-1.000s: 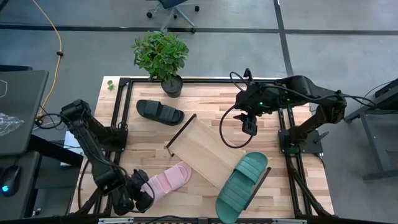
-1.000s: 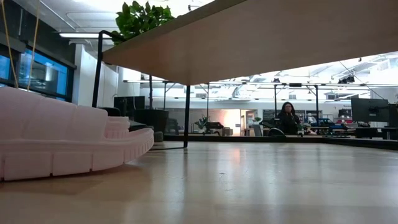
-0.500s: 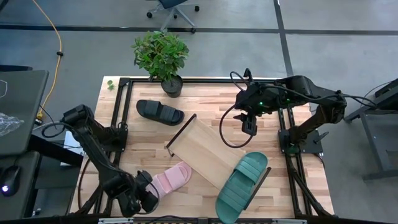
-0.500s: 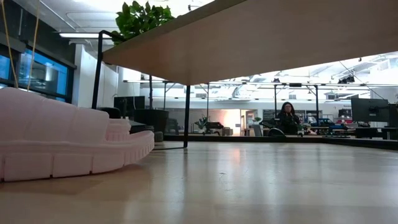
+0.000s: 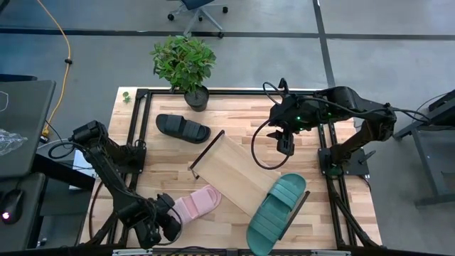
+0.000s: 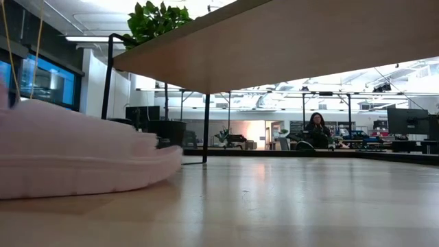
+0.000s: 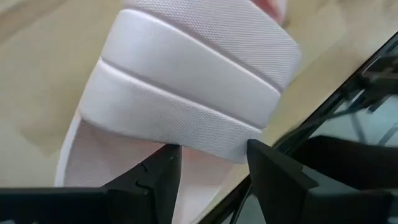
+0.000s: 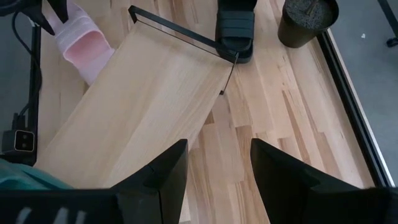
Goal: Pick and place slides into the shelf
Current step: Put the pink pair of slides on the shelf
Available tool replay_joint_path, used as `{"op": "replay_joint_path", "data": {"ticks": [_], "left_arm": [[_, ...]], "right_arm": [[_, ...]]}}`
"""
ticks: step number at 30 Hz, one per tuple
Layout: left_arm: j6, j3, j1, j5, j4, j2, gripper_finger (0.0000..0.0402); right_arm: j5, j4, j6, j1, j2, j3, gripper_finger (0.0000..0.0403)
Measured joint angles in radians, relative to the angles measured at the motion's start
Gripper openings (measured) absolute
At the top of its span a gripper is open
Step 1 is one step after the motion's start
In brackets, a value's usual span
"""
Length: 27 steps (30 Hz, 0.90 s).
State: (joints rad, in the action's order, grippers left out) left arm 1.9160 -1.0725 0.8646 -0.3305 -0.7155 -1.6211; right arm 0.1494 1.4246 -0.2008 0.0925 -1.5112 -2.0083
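Slides are spread over the counter: pink slide near the front left, black slide at the back beside the potted plant, teal slide lying on the front end of the shelf, which is sitting diagonally mid-counter.

High view is showing the left gripper down at the pink slide's end by the counter's front edge. Only the left wrist view is showing the contact: the left fingers are standing spread wide, one on each side of the pink slide's ribbed strap edge, close against it but not clamped. Low view is giving just a blurred pink slide at the left and the shelf's underside overhead, with a person sitting far off in the room behind.

Right gripper is hanging high over the counter to the right of the shelf; in the right wrist view its fingers are parted wide with nothing between them, looking down on the shelf's plank, black end frame, black slide and plant pot.

Against the earlier frames, the left gripper is sitting a bit farther right along the front edge, and the pink slide is blurring in the low view where it was sharp before. Right arm is unchanged.

Yellow cable is running on the floor at the left, an office chair is standing behind the plant.
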Motion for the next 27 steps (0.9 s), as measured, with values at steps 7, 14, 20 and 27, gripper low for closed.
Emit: {"op": "replay_joint_path", "data": {"ticks": [7, 14, 20, 27], "left_arm": [[-0.001, 0.000, -0.016, -0.092, -0.005, 0.000, 0.0173], [-0.008, 0.000, -0.023, -0.120, -0.007, 0.000, 0.0173], [-0.003, 0.000, -0.022, -0.193, -0.006, 0.000, 0.0173], [-0.002, 0.001, -0.026, -0.216, -0.016, 0.000, 0.0173]], "right_arm": [[0.000, 0.000, 0.000, 0.000, 0.000, 0.000, 0.0167], [0.000, 0.000, -0.002, 0.000, 0.000, 0.000, 0.0167], [0.000, 0.000, -0.003, 0.000, 0.000, 0.000, 0.0167], [0.001, 0.000, -0.003, 0.000, 0.000, 0.000, 0.0167]]}}
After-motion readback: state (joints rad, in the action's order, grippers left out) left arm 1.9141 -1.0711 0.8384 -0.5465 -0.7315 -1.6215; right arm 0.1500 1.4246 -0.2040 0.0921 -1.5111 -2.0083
